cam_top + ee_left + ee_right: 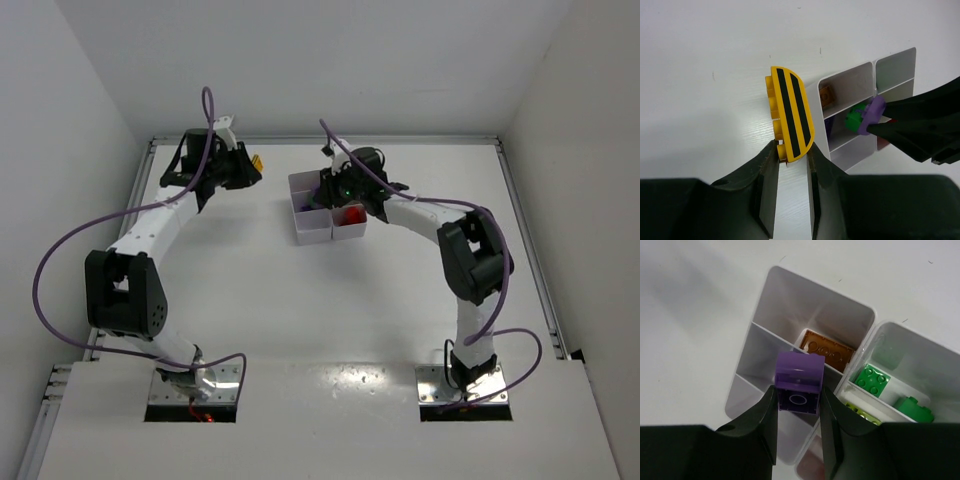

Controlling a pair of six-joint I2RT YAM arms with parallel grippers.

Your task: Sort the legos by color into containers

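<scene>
Overhead you get the layout: the left gripper (243, 166) is out at the far left of the table with a yellow brick (258, 162) poking out of it, clearly apart from the white tray (310, 232), while the right gripper (336, 190) sits right over the tray at the far middle. From up there the only pieces in the tray I can make out are a red blob (350, 213) in the near right compartment and a dark purple piece in the left middle one, and what the right gripper has is basically hidden. The wrist cams fill that in. The left wrist view shows the yellow one is a round-ended piece with two black stripes, pinched by its lower end between the two fingers, so that gripper is clamped on it. It looks like it's almost against the tray's corner in that view, but the overhead says there's a gap. The right wrist view shows the fingers squeezed onto a purple brick (799, 382), right above the divider walls on one side of the tray; can't tell if it touches a wall. Behind it, a flat orange-brown brick (827, 350) lies in a compartment, two green bricks (870, 380) sit in the next section over, and a lime piece (862, 412) is in the compartment next to those.
</scene>
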